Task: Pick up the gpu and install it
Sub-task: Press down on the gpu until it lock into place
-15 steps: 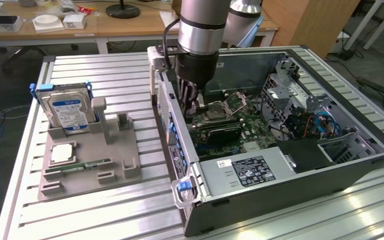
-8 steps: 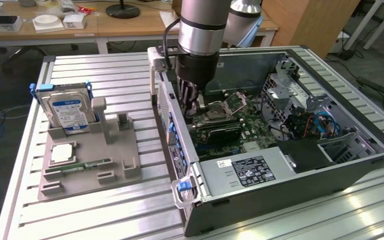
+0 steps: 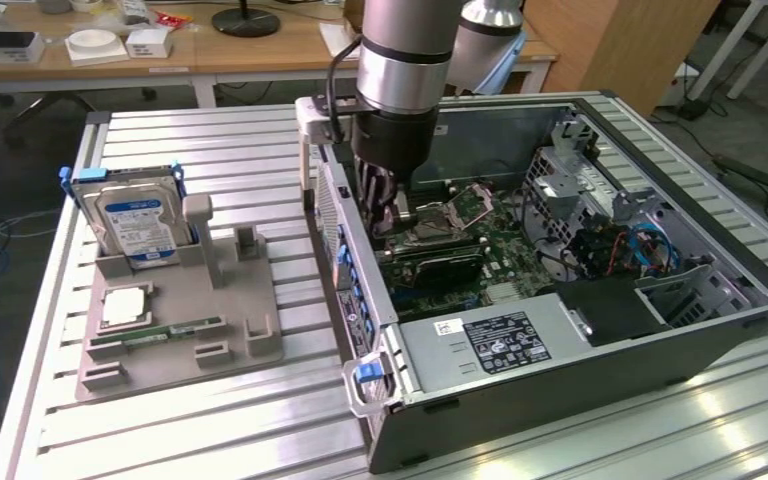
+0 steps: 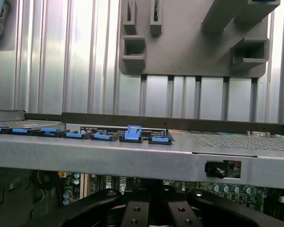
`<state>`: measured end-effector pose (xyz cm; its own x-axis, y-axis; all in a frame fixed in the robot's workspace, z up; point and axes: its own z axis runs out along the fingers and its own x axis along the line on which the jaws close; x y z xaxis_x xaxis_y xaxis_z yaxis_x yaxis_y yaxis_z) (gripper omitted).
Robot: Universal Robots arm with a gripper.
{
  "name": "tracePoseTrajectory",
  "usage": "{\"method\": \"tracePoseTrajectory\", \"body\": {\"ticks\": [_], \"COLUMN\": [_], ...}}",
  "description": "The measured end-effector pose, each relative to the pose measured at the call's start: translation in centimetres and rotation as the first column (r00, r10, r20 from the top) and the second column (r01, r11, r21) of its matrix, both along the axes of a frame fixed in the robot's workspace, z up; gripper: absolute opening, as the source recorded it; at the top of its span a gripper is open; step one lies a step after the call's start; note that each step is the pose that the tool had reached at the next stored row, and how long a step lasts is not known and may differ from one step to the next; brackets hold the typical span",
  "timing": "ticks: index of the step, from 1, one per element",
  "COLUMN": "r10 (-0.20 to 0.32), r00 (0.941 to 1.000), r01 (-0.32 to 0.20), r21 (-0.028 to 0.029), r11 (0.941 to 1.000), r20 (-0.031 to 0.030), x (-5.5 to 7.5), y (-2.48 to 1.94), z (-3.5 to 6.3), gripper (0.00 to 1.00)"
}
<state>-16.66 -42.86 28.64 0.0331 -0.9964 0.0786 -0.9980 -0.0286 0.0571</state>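
Inside the case [image 3: 704,330]: pincer [image 3: 387,225] above gpu [image 3: 440,262].

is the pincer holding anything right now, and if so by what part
The pincer is shut, down inside the open computer case above the motherboard. A dark card, apparently the gpu, lies just below it, but a hold or its place cannot be told.

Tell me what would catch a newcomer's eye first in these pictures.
The big silver and black robot arm plunging into the open computer case, its pincer shut low over the green motherboard. Next, on the exterior view's left, the blue-labelled hard drive standing upright in the grey holder tray.
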Motion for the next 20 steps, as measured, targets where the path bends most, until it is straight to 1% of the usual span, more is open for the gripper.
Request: {"method": "tracePoseTrajectory", "body": {"ticks": [4, 16, 18, 20], "r10": [0.0, 0.0, 0.0, 0.0], "r00": [1.0, 1.0, 1.0, 1.0], "r01": [0.0, 0.0, 0.0, 0.0], "r21": [0.0, -0.0004, -0.0012, -0.0046], "r11": [1.0, 1.0, 1.0, 1.0], "r20": [0.0, -0.0002, -0.0002, -0.0001], "x": [-0.01, -0.35, -0.37, -0.38], "y": [-0.15, -0.16, -0.15, -0.04], "z": [-0.14, -0.23, -0.25, -0.28], "gripper": [0.1, 0.1, 0.1, 0.1]}}
